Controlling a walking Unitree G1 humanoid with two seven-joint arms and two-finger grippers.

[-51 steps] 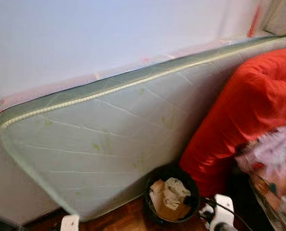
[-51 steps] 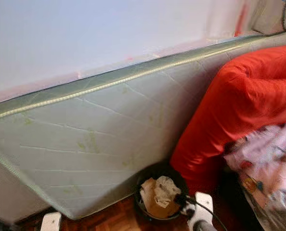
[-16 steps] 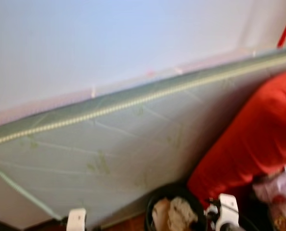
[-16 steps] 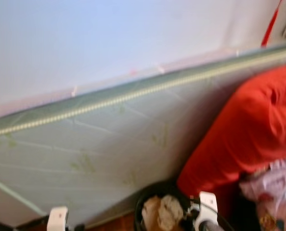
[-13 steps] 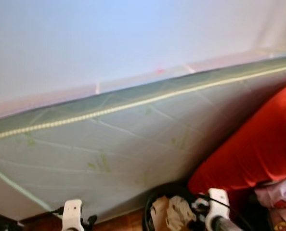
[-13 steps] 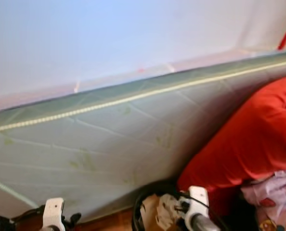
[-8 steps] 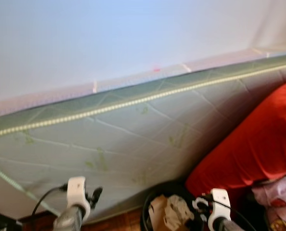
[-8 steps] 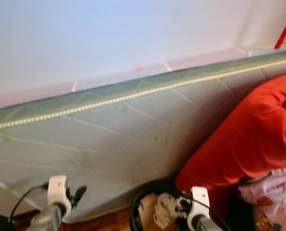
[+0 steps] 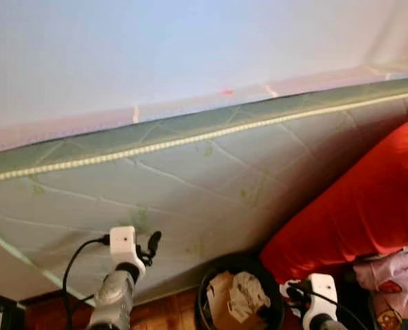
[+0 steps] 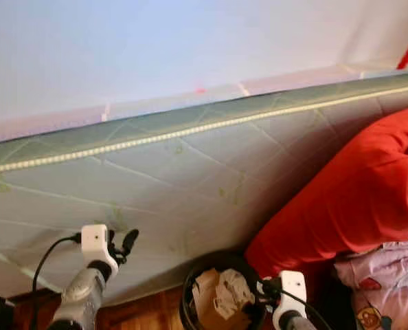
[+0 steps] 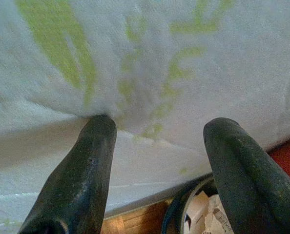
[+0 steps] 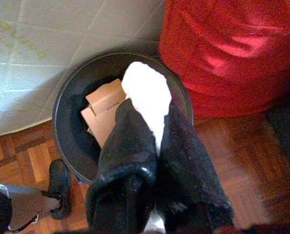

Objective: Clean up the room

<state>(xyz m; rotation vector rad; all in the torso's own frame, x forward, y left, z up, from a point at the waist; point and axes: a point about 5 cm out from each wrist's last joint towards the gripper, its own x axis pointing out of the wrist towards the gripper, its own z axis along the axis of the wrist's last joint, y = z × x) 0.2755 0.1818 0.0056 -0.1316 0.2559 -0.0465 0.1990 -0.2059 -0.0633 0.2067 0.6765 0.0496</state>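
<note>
- Black fingers of the right gripper point(image 12: 152, 141) are pinched together on a white tissue point(image 12: 147, 95), held just above the bin point(image 12: 67, 122).
- Round black bin on the wood floor point(image 12: 233, 161) holds cardboard pieces point(image 12: 103, 109) and crumpled paper.
- Left gripper point(image 11: 157, 134) is spread wide, empty, one fingertip point(image 11: 102, 127) against the quilted mattress point(image 9: 211, 179).
- Red bag point(image 9: 369, 206) bulges just beside the bin.

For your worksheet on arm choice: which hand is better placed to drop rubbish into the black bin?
Right. The right hand pinches white paper directly above the bin; the left hand is open, against the mattress.
</note>
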